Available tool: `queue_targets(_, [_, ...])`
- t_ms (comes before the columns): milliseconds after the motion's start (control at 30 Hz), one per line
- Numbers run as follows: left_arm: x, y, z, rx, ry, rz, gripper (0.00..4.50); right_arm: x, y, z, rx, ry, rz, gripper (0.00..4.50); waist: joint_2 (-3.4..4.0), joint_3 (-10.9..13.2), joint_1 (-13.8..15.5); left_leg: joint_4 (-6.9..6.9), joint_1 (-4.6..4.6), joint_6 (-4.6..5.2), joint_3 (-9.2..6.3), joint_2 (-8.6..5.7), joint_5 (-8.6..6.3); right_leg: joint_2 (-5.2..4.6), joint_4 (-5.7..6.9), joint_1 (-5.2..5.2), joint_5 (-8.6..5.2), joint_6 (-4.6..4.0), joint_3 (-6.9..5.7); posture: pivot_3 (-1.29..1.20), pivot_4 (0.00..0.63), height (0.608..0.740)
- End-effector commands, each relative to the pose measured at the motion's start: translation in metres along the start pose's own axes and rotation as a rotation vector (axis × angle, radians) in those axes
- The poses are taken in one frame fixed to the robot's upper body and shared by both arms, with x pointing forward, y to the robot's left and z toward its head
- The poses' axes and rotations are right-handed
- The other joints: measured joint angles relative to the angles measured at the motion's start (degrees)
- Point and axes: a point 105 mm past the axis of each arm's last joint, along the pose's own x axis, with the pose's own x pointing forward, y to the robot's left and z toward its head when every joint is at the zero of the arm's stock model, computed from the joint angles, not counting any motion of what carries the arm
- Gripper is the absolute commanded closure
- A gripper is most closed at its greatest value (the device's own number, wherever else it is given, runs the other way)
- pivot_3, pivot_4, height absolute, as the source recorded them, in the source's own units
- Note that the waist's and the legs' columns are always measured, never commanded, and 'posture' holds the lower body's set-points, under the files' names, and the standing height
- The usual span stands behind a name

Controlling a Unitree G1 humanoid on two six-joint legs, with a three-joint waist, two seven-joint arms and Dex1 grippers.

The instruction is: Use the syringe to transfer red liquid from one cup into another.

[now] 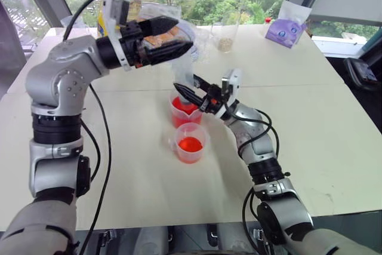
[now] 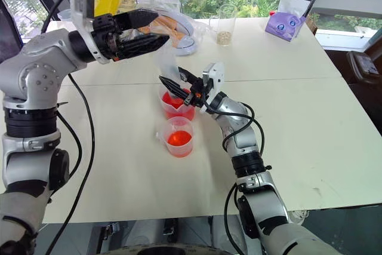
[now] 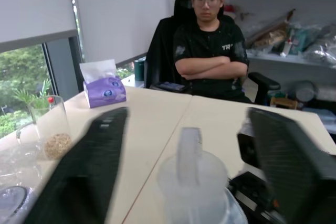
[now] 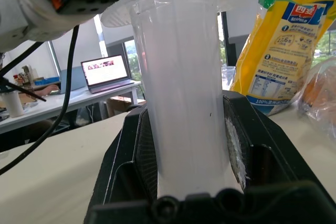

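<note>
Fingers: right gripper [image 1: 192, 91] clenched on syringe [image 4: 181, 77] barrel, held upright over larger cup [image 1: 182, 111]; left gripper [image 1: 161, 39] spread above plunger | step: drawing red liquid [image 1: 190, 145] | next: plunger to be regripped

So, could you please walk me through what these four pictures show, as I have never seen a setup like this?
This is a humanoid robot with two arms, each ending in a two-fingered black claw. The two wide pictures come from cameras in its head, looking down over a white table. The other two come from cameras on its wrists.

The right claw is shut on a clear syringe, held upright above the larger cup of red liquid. The smaller cup stands just in front, apart from it and also holding red liquid. The left claw is open just above the syringe's plunger.

At the far end sit a purple tissue box, a tall glass and a yellow bag. A person sits watching.
</note>
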Motion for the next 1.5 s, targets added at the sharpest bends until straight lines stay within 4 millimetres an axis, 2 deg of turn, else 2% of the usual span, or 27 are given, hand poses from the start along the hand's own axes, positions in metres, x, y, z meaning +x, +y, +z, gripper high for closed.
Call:
queue_targets(33, [-0.016, -0.005, 0.013, 0.035, -0.022, -0.005, 0.03, 0.006, -0.004, 0.034, -0.057, -0.091, 0.005, 3.11, 0.0, 0.0, 0.01, 0.0, 0.0, 0.0, 0.0, 0.0, 0.0, 0.0, 0.0, 0.0, 0.0, 0.0, 0.0, 0.0, 0.15, 0.74])
queue_targets(267, [-0.047, -0.005, 0.018, 0.007, -0.009, 0.022, 0.03, 0.006, -0.007, 0.062, -0.069, -0.147, 0.001, 3.11, 0.0, 0.0, 0.11, -0.01, -0.02, 0.0, -0.01, 0.0, 0.0, -0.03, -0.02, -0.01, 0.0, 0.0, -0.01, 0.0, 0.15, 0.74])
queue_targets(333, [-0.053, -0.005, 0.018, 0.001, 0.005, 0.028, 0.03, 0.004, -0.002, 0.078, -0.062, -0.178, 0.028, 3.11, 0.0, 0.0, 0.19, -0.01, -0.02, 0.0, -0.02, 0.0, 0.0, -0.03, -0.02, -0.01, 0.0, 0.0, -0.01, 0.0, 0.15, 0.74])
queue_targets(433, [-0.056, -0.005, 0.018, -0.006, 0.016, 0.032, 0.03, -0.004, 0.015, 0.101, 0.004, -0.198, 0.133, 3.11, 0.01, 0.01, 0.39, -0.01, -0.04, 0.0, -0.02, -0.01, 0.0, -0.06, -0.03, -0.01, 0.0, 0.0, -0.02, 0.0, 0.15, 0.74])
queue_targets(600, [-0.053, -0.006, 0.019, -0.011, 0.016, 0.018, 0.03, -0.019, 0.038, 0.115, 0.109, -0.152, 0.262, 3.11, 0.0, 0.0, 0.37, -0.01, -0.04, 0.01, -0.04, -0.01, -0.01, -0.07, -0.04, 0.0, 0.0, -0.01, -0.04, 0.0, 0.15, 0.74])
queue_targets(733, [-0.048, -0.01, 0.02, -0.016, 0.012, -0.017, 0.03, -0.027, 0.053, 0.108, 0.154, -0.1, 0.319, 3.11, 0.0, 0.0, 0.34, -0.01, -0.04, 0.02, -0.04, -0.01, -0.01, -0.06, -0.04, 0.0, -0.01, -0.01, -0.05, 0.0, 0.15, 0.74])
queue_targets(933, [-0.043, -0.028, 0.032, -0.049, -0.013, -0.116, 0.03, -0.035, 0.059, 0.078, 0.184, -0.037, 0.305, 3.11, -0.01, 0.0, 0.34, -0.01, -0.04, 0.04, 0.0, -0.02, -0.02, -0.02, -0.05, 0.0, -0.01, -0.01, -0.03, 0.0, 0.15, 0.74])
queue_targets(1067, [-0.045, -0.036, 0.047, -0.1, -0.058, -0.163, 0.03, -0.043, 0.058, 0.052, 0.18, 0.014, 0.281, 3.11, -0.03, 0.01, 0.34, 0.0, -0.04, 0.04, -0.03, -0.01, -0.02, -0.01, -0.05, 0.0, -0.01, 0.0, -0.04, 0.0, 0.15, 0.74])
queue_targets(1300, [-0.045, -0.056, 0.051, -0.144, -0.048, -0.252, 0.03, -0.043, 0.057, 0.048, 0.16, 0.013, 0.275, 3.11, -0.03, 0.01, 0.33, 0.0, -0.03, 0.03, -0.06, -0.01, -0.01, 0.0, -0.04, 0.0, -0.01, 0.0, -0.03, 0.0, 0.15, 0.74])
queue_targets(1500, [-0.038, -0.065, 0.036, -0.194, -0.02, -0.278, 0.03, -0.042, 0.056, 0.048, 0.146, 0.016, 0.277, 3.11, -0.03, 0.01, 0.35, 0.0, -0.03, 0.02, -0.06, -0.01, -0.01, -0.01, -0.04, 0.0, -0.01, 0.0, -0.03, 0.0, 0.15, 0.74])
